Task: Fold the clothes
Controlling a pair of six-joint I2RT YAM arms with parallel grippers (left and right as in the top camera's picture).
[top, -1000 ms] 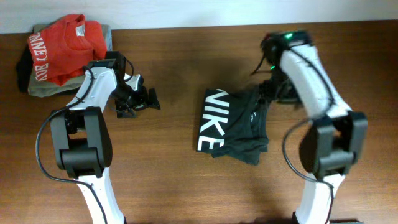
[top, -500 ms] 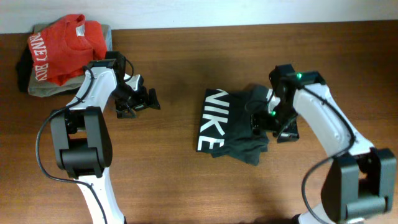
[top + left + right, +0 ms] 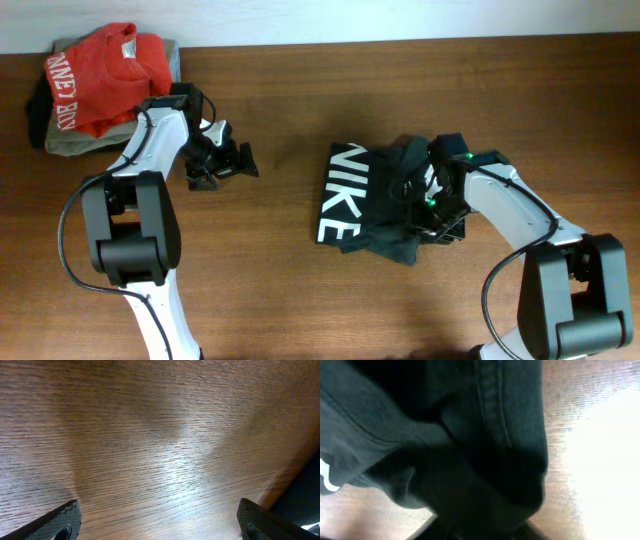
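Observation:
The clothes (image 3: 370,200), a dark T-shirt with white NIKE lettering, lie partly folded and bunched at the middle right of the table. My right gripper (image 3: 428,212) is at the shirt's right edge, low on the cloth. In the right wrist view dark fabric (image 3: 470,435) covers the left and middle of the frame and is bunched between the jaws, which are closed on it; the fingers are mostly hidden. My left gripper (image 3: 225,165) hovers over bare wood well to the left of the shirt. Its fingertips (image 3: 62,520) stand wide apart with nothing between them.
A red shirt with white letters (image 3: 95,85) lies on a grey-olive folded garment (image 3: 60,145) at the back left corner. The wooden table (image 3: 300,290) ends at the pale wall along the back.
My right arm came forward from behind the shirt to its right edge, and the jaws closed on the fabric. The left arm has not moved.

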